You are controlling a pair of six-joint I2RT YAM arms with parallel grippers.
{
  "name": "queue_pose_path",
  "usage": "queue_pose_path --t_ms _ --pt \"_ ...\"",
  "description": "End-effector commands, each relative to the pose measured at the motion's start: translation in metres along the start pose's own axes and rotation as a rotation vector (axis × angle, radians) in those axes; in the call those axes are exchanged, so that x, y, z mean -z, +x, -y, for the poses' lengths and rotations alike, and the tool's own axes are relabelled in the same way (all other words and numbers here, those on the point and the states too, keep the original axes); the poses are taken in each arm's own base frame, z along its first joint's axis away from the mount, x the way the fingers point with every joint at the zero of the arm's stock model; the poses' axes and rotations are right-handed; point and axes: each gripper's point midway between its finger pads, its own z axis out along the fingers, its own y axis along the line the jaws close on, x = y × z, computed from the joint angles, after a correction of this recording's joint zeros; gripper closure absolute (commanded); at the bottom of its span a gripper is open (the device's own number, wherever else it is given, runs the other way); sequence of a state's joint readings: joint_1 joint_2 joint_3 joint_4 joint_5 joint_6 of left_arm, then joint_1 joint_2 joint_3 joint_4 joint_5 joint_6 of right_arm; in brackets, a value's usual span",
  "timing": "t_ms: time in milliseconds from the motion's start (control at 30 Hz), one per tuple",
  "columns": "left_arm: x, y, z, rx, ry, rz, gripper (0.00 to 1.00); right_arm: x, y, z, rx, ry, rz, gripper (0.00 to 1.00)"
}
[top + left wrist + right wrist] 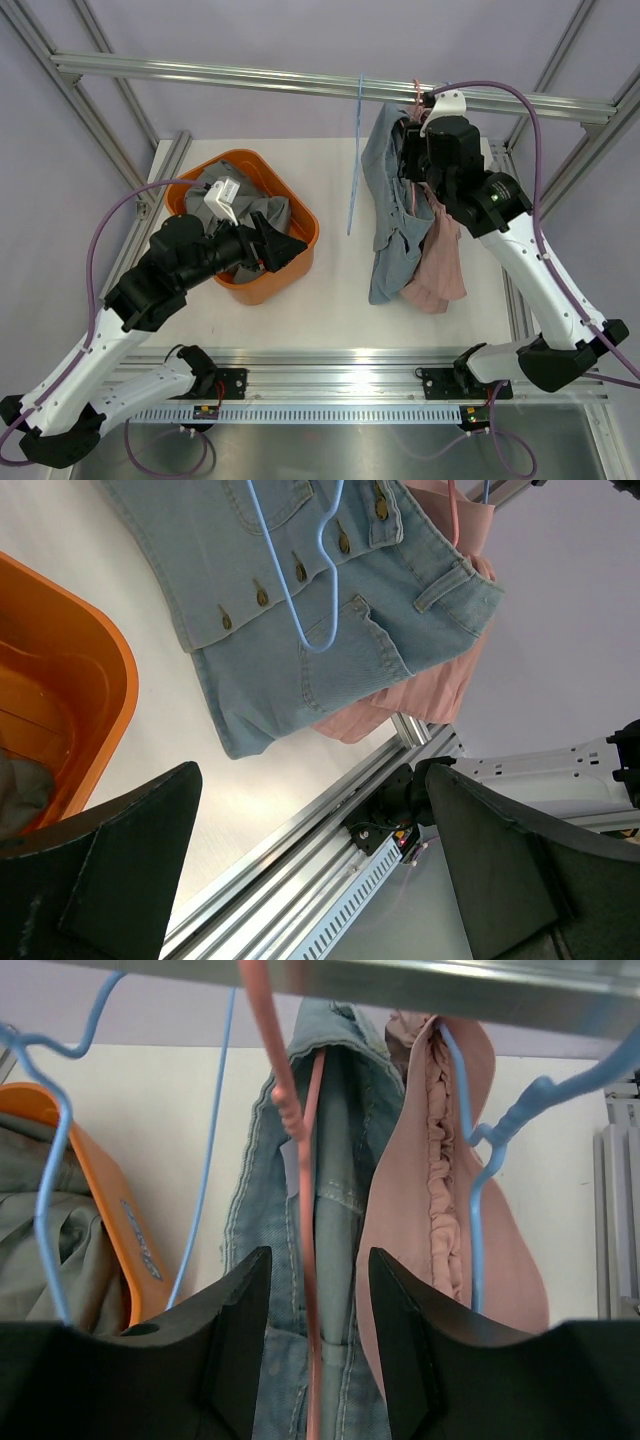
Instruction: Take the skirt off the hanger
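Note:
A light-blue denim skirt [388, 205] hangs from the rail on a pink hanger [303, 1210]. A pink skirt [437, 262] hangs beside it on a blue hanger [474, 1220]. My right gripper [412, 150] is up at the rail by the hanger hooks. In its wrist view the right gripper [320, 1270] is open, with the pink hanger's wire and the denim skirt [340, 1220] between the jaws, untouched. My left gripper [283, 240] is open and empty over the orange basket. Its wrist view shows the left gripper [312, 810] facing the denim skirt [300, 640] and the pink skirt [420, 695] from afar.
An orange basket [305, 228] holding grey clothes stands at the left of the table. An empty blue hanger [356, 150] hangs from the metal rail [250, 75] left of the denim skirt. The frame's posts stand at both sides.

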State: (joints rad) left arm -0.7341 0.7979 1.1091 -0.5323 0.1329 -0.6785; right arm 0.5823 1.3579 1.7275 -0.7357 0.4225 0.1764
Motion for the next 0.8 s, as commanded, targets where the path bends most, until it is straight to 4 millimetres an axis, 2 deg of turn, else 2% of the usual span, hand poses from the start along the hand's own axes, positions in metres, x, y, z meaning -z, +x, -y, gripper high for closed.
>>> queue_pose_path --t_ms 0,33,167,200,233,300,333,433,500,533,600,767 --pt "0.006 -0.008 0.014 -0.022 0.059 0.025 0.01 -0.008 -0.017 0.000 0.015 -0.013 0.048 0.50" --pt "0.005 -0.007 0.014 -0.020 0.059 0.021 0.01 -0.015 -0.015 0.002 0.020 -0.007 0.038 0.52" --pt "0.006 -0.003 0.011 -0.017 0.055 0.015 0.01 -0.024 -0.020 0.000 0.006 -0.029 0.038 0.61" --pt "0.007 -0.002 0.010 -0.018 0.053 0.014 0.01 -0.025 -0.020 -0.002 0.005 -0.032 0.037 0.65" --pt "0.009 -0.003 0.010 -0.017 0.049 0.017 0.01 -0.028 -0.021 -0.002 0.001 -0.030 0.043 0.76" --pt "0.013 -0.005 0.012 -0.016 0.053 0.022 0.01 -0.029 -0.022 -0.004 -0.003 -0.035 0.047 0.88" --pt "0.017 -0.007 0.017 -0.014 0.065 0.020 0.01 -0.030 -0.024 -0.005 -0.007 -0.040 0.053 1.00" --pt "0.024 -0.010 0.027 -0.008 0.091 0.014 0.01 -0.024 -0.030 -0.006 -0.032 -0.051 0.074 1.00" --pt "0.031 -0.015 0.037 -0.013 0.113 0.012 0.01 -0.012 -0.041 -0.002 -0.076 -0.051 0.138 1.00" --pt "0.033 -0.016 0.039 -0.019 0.118 0.013 0.01 0.002 -0.052 0.002 -0.098 -0.054 0.184 1.00" --pt "0.035 -0.019 0.039 -0.023 0.115 0.026 0.01 0.012 -0.063 0.005 -0.123 -0.058 0.232 1.00" --pt "0.028 -0.009 0.035 0.000 0.124 0.009 0.01 0.050 -0.092 0.009 -0.154 -0.109 0.338 1.00"
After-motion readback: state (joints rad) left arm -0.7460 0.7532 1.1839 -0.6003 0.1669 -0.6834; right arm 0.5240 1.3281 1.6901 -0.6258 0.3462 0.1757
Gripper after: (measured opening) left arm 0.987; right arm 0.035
